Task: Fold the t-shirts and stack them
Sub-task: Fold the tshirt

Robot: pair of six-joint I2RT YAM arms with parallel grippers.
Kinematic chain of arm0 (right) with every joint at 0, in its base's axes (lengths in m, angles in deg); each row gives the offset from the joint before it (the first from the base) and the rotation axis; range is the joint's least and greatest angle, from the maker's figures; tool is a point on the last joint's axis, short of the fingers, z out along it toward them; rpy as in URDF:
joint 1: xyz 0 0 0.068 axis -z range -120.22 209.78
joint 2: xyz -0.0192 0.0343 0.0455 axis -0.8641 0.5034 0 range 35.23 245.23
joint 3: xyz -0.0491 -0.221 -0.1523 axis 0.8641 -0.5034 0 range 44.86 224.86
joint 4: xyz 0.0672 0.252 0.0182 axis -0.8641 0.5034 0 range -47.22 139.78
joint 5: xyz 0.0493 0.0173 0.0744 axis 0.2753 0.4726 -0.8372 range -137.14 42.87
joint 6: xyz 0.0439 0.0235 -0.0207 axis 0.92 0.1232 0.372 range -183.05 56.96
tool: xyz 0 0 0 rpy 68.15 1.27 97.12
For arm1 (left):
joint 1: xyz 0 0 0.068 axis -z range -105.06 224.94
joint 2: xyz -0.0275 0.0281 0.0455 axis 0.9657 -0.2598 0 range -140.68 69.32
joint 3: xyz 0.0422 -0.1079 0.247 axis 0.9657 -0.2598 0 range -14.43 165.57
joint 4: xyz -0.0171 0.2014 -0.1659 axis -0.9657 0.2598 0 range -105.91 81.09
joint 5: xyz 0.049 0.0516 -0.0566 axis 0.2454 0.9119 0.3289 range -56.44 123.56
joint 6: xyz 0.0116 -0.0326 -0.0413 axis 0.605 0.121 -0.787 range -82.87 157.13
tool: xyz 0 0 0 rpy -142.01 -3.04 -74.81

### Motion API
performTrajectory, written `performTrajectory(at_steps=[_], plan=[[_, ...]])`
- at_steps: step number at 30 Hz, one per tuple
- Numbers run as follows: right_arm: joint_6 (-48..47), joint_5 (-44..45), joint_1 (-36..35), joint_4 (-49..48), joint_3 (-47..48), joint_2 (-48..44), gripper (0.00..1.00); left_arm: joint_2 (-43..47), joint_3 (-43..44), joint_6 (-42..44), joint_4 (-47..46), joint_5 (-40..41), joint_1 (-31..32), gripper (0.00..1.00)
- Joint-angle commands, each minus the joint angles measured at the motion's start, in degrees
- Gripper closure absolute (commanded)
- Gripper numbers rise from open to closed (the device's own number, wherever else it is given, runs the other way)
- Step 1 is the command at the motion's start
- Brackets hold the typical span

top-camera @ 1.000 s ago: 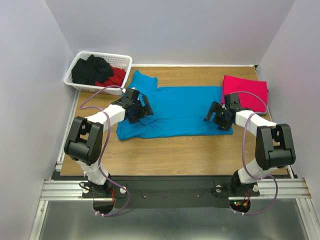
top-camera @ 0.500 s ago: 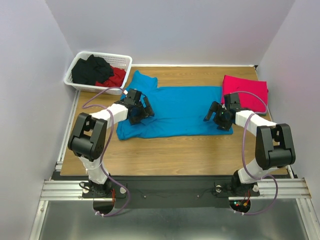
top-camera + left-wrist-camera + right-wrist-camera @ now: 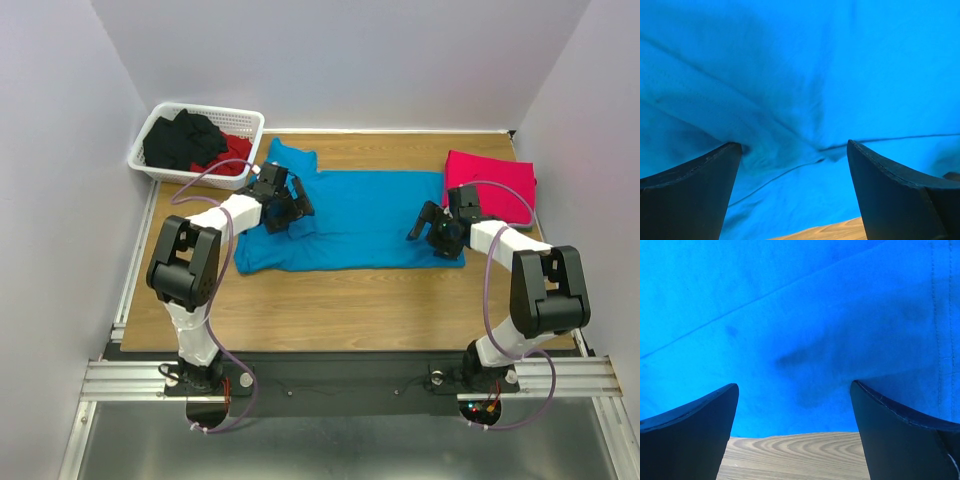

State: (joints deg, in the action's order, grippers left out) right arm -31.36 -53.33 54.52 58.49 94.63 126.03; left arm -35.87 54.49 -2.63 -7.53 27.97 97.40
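Turquoise t-shirt (image 3: 370,225) on wooden table (image 3: 350,300)

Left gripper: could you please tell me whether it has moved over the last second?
Yes. The left gripper has shifted toward the table's far edge, and slightly rightward, staying over the turquoise t-shirt.

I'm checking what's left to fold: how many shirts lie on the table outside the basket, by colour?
turquoise-blue t-shirt: 1
pinkish-red t-shirt: 1
Total: 2
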Motion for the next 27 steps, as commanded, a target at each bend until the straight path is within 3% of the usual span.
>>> performTrajectory(at_steps=[1,9,14,16,21,27], plan=[[-1.2,2.0,0.1,0.8,-1.9,3.4,0.00,-1.4,5.2,-0.3,-1.1,-0.8,0.3,0.02],[-1.4,2.3,0.1,0.8,-1.6,3.3,0.00,-9.9,17.4,3.7,-1.6,-2.3,0.1,0.02],[-1.6,2.4,0.2,0.9,-1.9,3.1,0.00,-16.1,29.4,7.2,3.5,-1.8,0.1,0.01],[-1.7,2.6,0.2,0.9,-2.0,2.6,0.00,-15.8,30.0,7.5,4.8,-1.3,0.1,0.01],[-2.1,2.9,0.1,1.0,-1.9,1.6,0.00,-9.0,23.1,7.3,4.7,2.0,0.3,0.02],[-2.2,2.0,0.1,2.1,-0.1,-2.6,0.00,9.3,7.2,4.3,2.1,6.9,2.4,0.01]])
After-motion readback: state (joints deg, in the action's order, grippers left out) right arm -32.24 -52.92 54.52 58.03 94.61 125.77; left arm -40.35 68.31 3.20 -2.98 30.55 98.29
